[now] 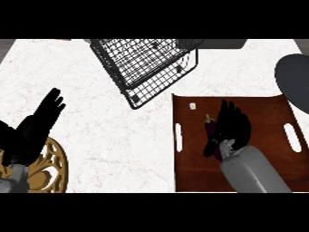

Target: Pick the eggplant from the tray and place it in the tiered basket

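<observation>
Eggplant (pixel 210 127) lies on the brown tray (pixel 263 131), at the near right of the counter, and is almost wholly covered by the right hand (pixel 230 124). Only a dark purple sliver and a small greenish stem tip show at the hand's left edge. The fingers point to the far side, over the vegetable; whether they are curled round it or merely laid on top, I cannot tell.

The main risk I see is a poor hold. If the fingers sit on top and not round the body, the smooth, rounded eggplant may roll or slip out when lifted. A second risk lies on the way: the wire basket (pixel 147 68) stands well apart, far and to the left, tilted in this view, and its rim could catch the hand or the load on the way in. A small pale object (pixel 193 106) lies on the tray's far left corner, out of the path.

The left hand (pixel 26 131) rests at the near left, fingers straight and spread, above a golden round stand (pixel 50 165). A dark plate (pixel 304 84) sits at the far right.
</observation>
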`<act>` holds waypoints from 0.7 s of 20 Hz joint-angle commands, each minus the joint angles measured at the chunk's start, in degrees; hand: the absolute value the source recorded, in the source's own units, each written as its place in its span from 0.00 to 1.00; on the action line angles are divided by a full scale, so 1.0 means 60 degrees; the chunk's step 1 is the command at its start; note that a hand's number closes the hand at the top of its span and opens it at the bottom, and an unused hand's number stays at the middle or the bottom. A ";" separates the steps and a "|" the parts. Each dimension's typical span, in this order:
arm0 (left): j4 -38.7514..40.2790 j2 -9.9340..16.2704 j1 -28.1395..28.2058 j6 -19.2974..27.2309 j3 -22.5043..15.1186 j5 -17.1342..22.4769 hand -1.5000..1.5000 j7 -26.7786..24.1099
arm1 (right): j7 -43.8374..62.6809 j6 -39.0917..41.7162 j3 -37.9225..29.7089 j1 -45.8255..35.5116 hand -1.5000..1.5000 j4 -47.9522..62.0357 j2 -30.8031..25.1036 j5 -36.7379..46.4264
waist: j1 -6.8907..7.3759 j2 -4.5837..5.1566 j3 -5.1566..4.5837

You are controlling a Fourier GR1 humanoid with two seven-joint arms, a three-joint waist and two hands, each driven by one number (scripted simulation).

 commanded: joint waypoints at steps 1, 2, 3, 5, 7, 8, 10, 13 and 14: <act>-0.0393 0.0021 0.0458 -0.0174 0.0093 -0.0107 0.50 -0.0015 | 0.0929 0.0058 -0.0328 -0.0134 0.00 0.0563 0.0048 0.0588 | 0.0053 -0.0001 0.0003; 0.0493 0.0060 -0.0479 -0.0264 0.0391 -0.0149 0.50 0.0190 | 0.1073 0.0198 0.0043 0.0350 0.00 -0.0113 0.0131 0.0831 | -0.0069 0.0002 0.0000; 0.0509 0.0018 -0.0244 -0.0521 0.0440 -0.0033 0.50 -0.0025 | 0.0931 0.0173 -0.0181 0.0243 0.00 -0.0012 -0.0012 0.0966 | -0.0042 0.0003 -0.0001; -0.0310 -0.0187 0.0041 -0.0117 0.0168 -0.0306 0.50 0.0460 | 0.0945 -0.0137 -0.0136 0.0397 0.00 0.0076 0.0269 0.1427 | 0.0001 -0.0006 0.0003; -0.0057 -0.0369 0.0228 -0.0280 0.0258 -0.0467 0.50 0.0019 | 0.0354 -0.0359 -0.0148 0.0910 0.00 0.0214 0.0175 0.1646 | -0.0006 0.0001 0.0003; 0.0676 -0.0371 -0.0574 -0.0467 0.0407 -0.0354 0.50 0.0218 | 0.1106 0.0951 -0.0351 0.0275 0.00 -0.0518 0.0268 0.1402 | -0.0072 0.0003 -0.0002; 0.0611 -0.0076 -0.0284 -0.0940 0.0946 0.0003 0.50 0.0066 | -0.0014 -0.0116 -0.0701 0.0715 0.00 0.0509 0.0046 0.1567 | -0.0021 0.0016 0.0001; 0.0260 -0.0441 0.0141 -0.0615 0.0525 -0.0377 0.50 -0.0064 | 0.0175 0.0747 -0.0789 0.0770 1.00 0.0824 0.0576 0.1105 | 0.0014 0.0018 -0.0001; -0.0499 -0.0375 0.0736 -0.0537 0.0411 -0.0526 0.50 -0.0015 | 0.0136 0.0395 -0.1079 0.0683 1.00 0.0973 0.0845 0.0997 | 0.0081 0.0003 0.0004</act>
